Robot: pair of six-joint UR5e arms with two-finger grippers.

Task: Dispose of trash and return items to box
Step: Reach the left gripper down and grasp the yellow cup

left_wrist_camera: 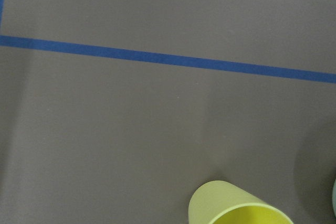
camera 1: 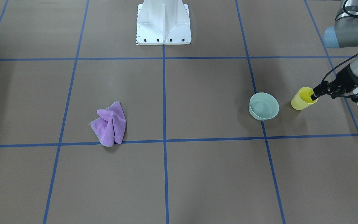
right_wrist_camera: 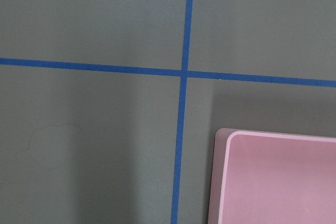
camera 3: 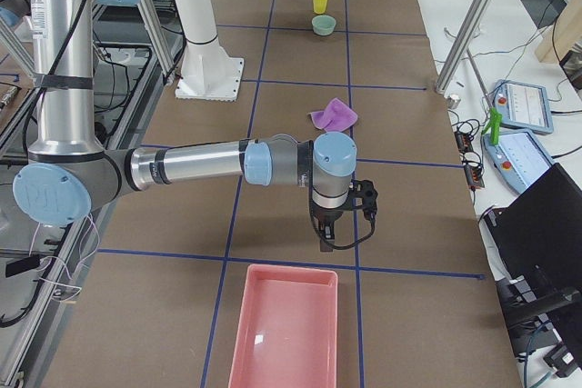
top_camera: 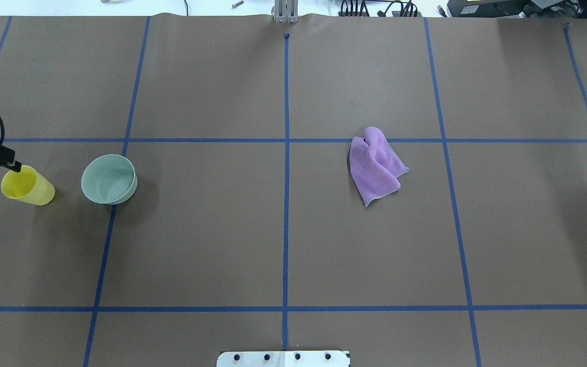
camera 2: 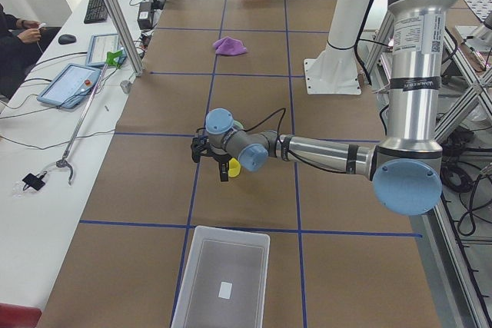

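Box point(camera 2: 223, 286) shows only partly in the left side view, at 6 o'clock of the left pincer point(camera 1: 314, 95), a white patch on its floor. Pink tray point(camera 3: 284, 333) shows in the right side view at 6 o'clock of the right pincer point(camera 3: 325, 241), which is open. Overhead, purple cloth point(top_camera: 375, 165) lies crumpled on the tabletop point(top_camera: 283, 244), well apart at 3 o'clock of the mint bowl point(top_camera: 109, 179); yellow cup point(top_camera: 26, 186) stands just at its 9 o'clock, left pincer tips at the cup's rim, grip unclear.

Silver arms point(camera 3: 182, 165), pale-blue joint caps point(camera 2: 406, 187), black left gripper point(camera 1: 315, 94), white base point(camera 1: 163, 21).
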